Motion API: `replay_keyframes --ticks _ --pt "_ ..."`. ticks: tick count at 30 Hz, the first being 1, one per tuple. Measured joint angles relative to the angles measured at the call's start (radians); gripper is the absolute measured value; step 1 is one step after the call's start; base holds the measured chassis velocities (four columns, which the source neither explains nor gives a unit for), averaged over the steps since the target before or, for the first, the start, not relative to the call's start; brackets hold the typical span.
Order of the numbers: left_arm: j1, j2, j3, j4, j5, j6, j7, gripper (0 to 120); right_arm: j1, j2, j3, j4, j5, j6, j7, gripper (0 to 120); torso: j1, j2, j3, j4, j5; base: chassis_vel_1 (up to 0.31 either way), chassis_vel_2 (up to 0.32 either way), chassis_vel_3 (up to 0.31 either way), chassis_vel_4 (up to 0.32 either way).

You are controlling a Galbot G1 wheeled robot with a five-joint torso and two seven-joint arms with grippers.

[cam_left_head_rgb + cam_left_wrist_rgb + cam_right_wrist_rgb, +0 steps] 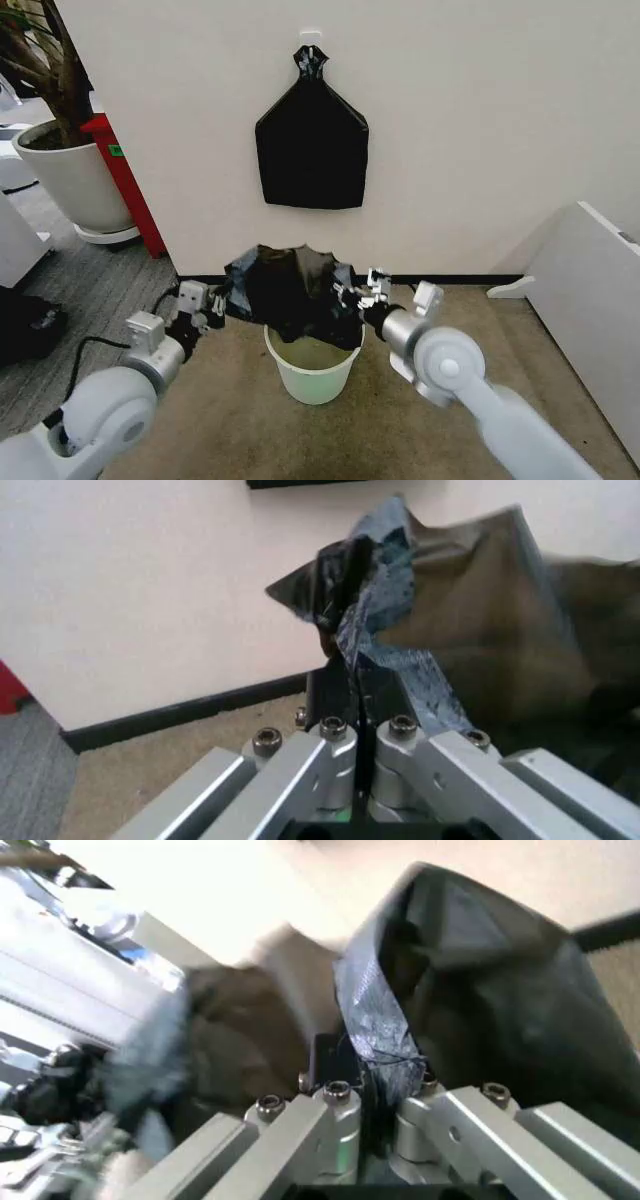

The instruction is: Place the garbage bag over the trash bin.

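right gripper (pixel 352 296), left gripper (pixel 218 305): clamped on crinkly glossy garbage bag (pixel 290 285) | above smooth tapered trash bin (pixel 313 372)

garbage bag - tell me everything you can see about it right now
The garbage bag is thin, glossy, crinkly black plastic, held spread open and bunched just above the trash bin, its lower edge draping over the bin's back rim. The left end effector is shut on its left edge and the right end effector is shut on its right edge; in both wrist views the film is pinched between the closed fingers. It hangs in front of the wall, below a second black bag hung there.
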Motion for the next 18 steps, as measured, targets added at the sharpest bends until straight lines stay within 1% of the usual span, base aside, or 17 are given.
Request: replay_keyframes --ticks 2,6,9,13,15,18 --pt "-0.007 0.010 -0.003 -0.033 -0.009 0.004 -0.003 0 0.012 -0.012 0.009 0.065 0.022 0.007 0.024 0 0.000 0.000 0.000 0.0001 0.0000 0.000 0.000 0.000 0.000" --pt "-0.003 0.044 -0.039 -0.087 -0.016 0.008 -0.009 0 0.014 -0.035 0.026 0.180 0.059 0.001 0.052 0 0.000 0.000 0.000 0.0002 0.0003 0.000 0.000 0.000 0.000" --pt "0.006 0.049 -0.044 -0.092 -0.014 0.009 -0.011 0 -0.010 -0.037 0.032 0.197 0.052 -0.013 0.050 0 0.000 0.000 0.000 0.0001 0.0002 0.000 0.000 0.000 0.000" --pt "0.013 0.014 0.008 -0.034 0.008 0.013 -0.014 0 -0.089 -0.004 0.030 0.105 -0.082 -0.028 0.005 0 0.000 0.000 0.000 0.0001 -0.0001 0.000 0.000 0.000 0.000" --pt "0.010 0.006 0.020 -0.024 0.009 0.014 -0.016 0 -0.097 0.002 0.029 0.087 -0.102 -0.028 -0.001 0 0.000 0.000 0.000 0.0002 0.0000 0.000 0.000 0.000 0.000" --pt "-0.004 -0.027 0.070 0.018 0.010 0.018 -0.022 0 -0.120 0.023 0.024 0.017 -0.181 -0.028 -0.020 0 0.000 0.000 0.000 0.0000 0.0000 0.000 0.000 0.000 0.000"
